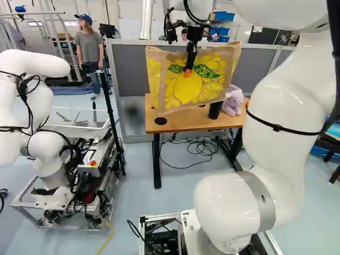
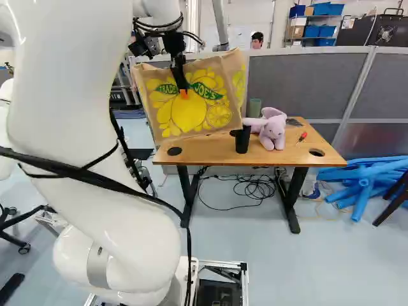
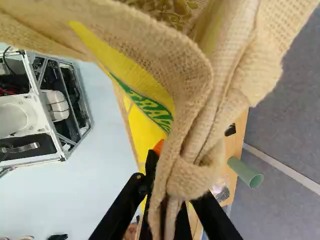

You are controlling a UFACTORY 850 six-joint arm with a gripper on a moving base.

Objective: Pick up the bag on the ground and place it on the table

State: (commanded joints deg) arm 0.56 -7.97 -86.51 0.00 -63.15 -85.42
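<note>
Your jaws pinch the tan burlap bag with yellow lemon print (image 1: 210, 87), holding it aloft near the brown wooden counter (image 2: 213, 151); a lilac plush toy (image 2: 273, 132) sits there, grey partition panels (image 2: 299, 86) behind.

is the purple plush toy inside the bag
No, the plush toy sits on the table, while the bag hangs in the gripper.

Bright indoor light, soft shadows (quite faint) under the table (image 2: 213, 150), highlights on glossy arm (image 1: 279, 101)
</note>
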